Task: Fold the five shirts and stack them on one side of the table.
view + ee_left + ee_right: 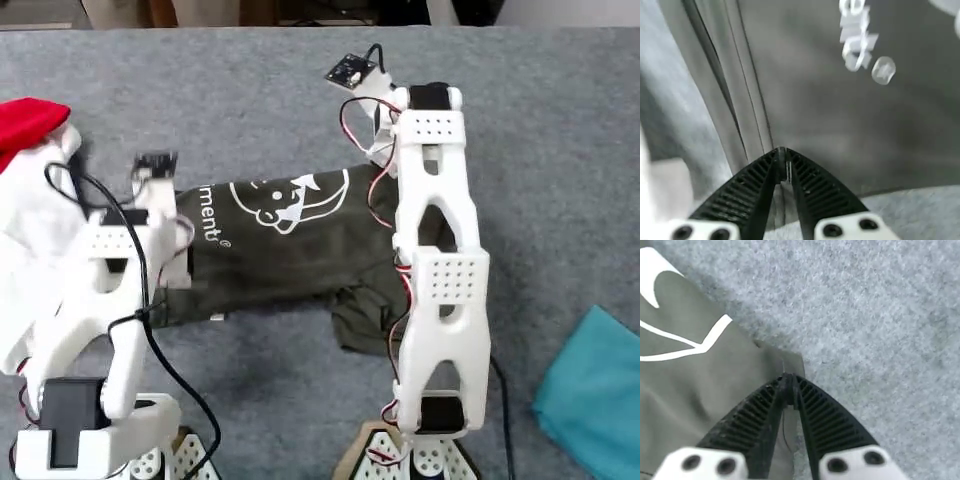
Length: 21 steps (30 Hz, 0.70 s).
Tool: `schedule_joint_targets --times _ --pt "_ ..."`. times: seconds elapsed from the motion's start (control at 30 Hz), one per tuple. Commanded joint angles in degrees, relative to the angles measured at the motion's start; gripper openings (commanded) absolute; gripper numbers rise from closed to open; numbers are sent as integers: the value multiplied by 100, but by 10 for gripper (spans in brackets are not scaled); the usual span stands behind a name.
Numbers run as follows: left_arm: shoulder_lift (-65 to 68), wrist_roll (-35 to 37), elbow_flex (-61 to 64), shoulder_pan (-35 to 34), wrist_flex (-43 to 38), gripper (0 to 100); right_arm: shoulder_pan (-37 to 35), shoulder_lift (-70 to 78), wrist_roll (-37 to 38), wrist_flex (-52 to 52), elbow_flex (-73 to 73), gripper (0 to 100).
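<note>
On shirt (pixel 290 250) hem, L end effector (pixel 782 164) clamped.

My table (pixel 570 130) wears a grey, felt-like covering that fills nearly the whole frame under soft, even light. Past its far edge, along the top of the high view, brown wooden furniture (pixel 195 12) stands upper left, a dark gap (pixel 340 10) beside it.

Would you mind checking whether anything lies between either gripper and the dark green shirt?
Nothing visible does: the left gripper is shut on the hem of the dark green shirt, and the right gripper is shut on one corner of it.
</note>
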Motion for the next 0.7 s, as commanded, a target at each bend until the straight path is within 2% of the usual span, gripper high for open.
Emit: schedule_joint_targets --times 0.0,0.2,0.47,0.67 --pt "92 -9 255 -53 -149 19 -75 207 -18 149 -523 5" --pt "822 -26 220 -193 -220 19 -66 743 -26 167 -743 5" --pt "848 -211 237 -202 -88 19 101 1138 -44 264 -1262 5" --pt "822 -369 229 -624 -62 19 136 1174 -35 369 -1393 5"
